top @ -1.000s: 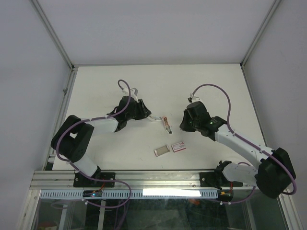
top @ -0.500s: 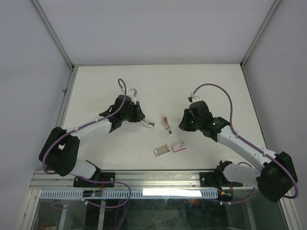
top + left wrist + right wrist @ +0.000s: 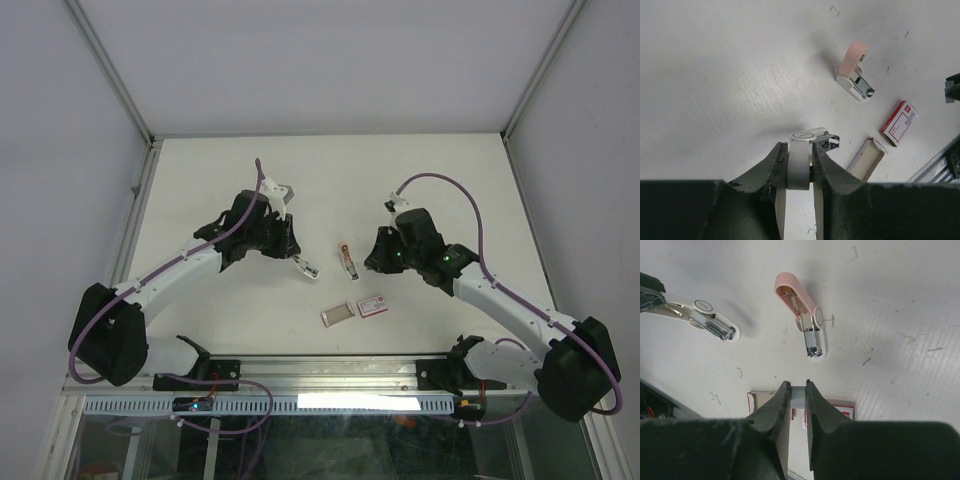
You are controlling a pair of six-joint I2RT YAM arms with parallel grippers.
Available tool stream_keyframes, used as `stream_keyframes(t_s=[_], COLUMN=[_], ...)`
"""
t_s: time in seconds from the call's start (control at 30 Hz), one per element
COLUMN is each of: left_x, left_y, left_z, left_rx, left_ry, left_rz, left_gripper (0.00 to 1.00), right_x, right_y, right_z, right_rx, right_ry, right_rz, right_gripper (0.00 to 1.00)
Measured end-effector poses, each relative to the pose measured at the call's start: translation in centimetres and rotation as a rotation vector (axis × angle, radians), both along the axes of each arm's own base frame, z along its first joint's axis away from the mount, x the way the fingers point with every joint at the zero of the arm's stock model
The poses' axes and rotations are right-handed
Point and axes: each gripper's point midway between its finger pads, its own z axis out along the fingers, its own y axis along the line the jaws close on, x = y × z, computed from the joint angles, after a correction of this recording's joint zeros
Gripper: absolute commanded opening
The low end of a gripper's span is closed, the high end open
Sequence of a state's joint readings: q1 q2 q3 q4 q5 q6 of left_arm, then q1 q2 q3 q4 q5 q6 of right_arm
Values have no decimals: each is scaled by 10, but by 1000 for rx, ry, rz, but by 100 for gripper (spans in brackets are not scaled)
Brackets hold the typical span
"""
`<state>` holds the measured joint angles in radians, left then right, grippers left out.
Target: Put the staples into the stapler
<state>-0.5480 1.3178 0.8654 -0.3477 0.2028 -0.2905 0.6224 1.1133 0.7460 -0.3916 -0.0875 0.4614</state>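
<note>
Left jaws were clamped on a white stapler [image 3: 799, 162], with its metal nose stuck out just past the tips and seemingly held a bit off the surface [image 3: 450, 180]. Right jaws were shut on the staples [image 3: 798, 395], a short silvery strip pinched right between the fingertips.

A pink stapler [image 3: 802, 310] was seen lying opened out on the surface, straight ahead of the right jaws and well clear of them. From the left jaws it was ahead and off to the right.

The red box [image 3: 897, 122] and grey tray [image 3: 867, 157] were laid side by side. They were right of the left jaws, and tucked under and partly hidden behind the right jaws. A few loose staples [image 3: 740, 372] were scattered on the surface left of the right jaws.
</note>
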Motion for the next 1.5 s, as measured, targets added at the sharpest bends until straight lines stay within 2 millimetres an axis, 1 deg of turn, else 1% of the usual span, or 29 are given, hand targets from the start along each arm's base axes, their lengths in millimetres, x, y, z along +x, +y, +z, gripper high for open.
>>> stream_keyframes(t_s=[0.1,0.27,0.37,0.53,0.57,0.63,0.73,0.8,0.9,0.97,1.1,1.2,1.27,1.37,1.43,1.5], left_x=[0,-5,-4,-3,-3,-4,-3,-1,1,2,3,7,13,26,42,61], left_y=[-6,-20,-28,-42,-45,-51,-57,-58,-58,-58,-56,-53,-49,-38,-20,6], left_z=[-1,-17,-26,-35,-36,-39,-42,-43,-46,-47,-47,-46,-41,-18,4,29], left_rx=[16,24,28,38,40,46,52,56,62,65,74,92,98,62,25,-5], left_ry=[4,59,81,93,93,94,99,103,110,110,111,98,80,17,-39,-109], left_rz=[-76,-206,-269,-342,-353,-377,-396,-397,-392,-389,-376,-353,-324,-247,-154,-42], left_gripper=[0,0,0,0,1,5,20,34,49,60,74,80,83,87,89,90], right_x=[0,-6,-11,-16,-17,-18,-19,-18,-18,-19,-26,-34,-35,-33,-31,-29], right_y=[5,8,8,8,8,9,11,12,14,17,29,41,48,61,69,76], right_z=[2,-5,-9,-15,-16,-17,-17,-18,-18,-18,-22,-31,-35,-36,-37,-39], right_rx=[24,39,41,43,45,47,57,58,54,50,23,-24,-52,-92,-113,-134], right_ry=[-4,6,11,18,18,19,12,1,-17,-30,-52,-52,-59,-80,-96,-107], right_rz=[18,51,71,99,103,112,127,139,159,179,239,289,312,330,336,338], right_gripper=[17,17,17,17,17,17,17,18,18,18,18,18,17,17,17,17])
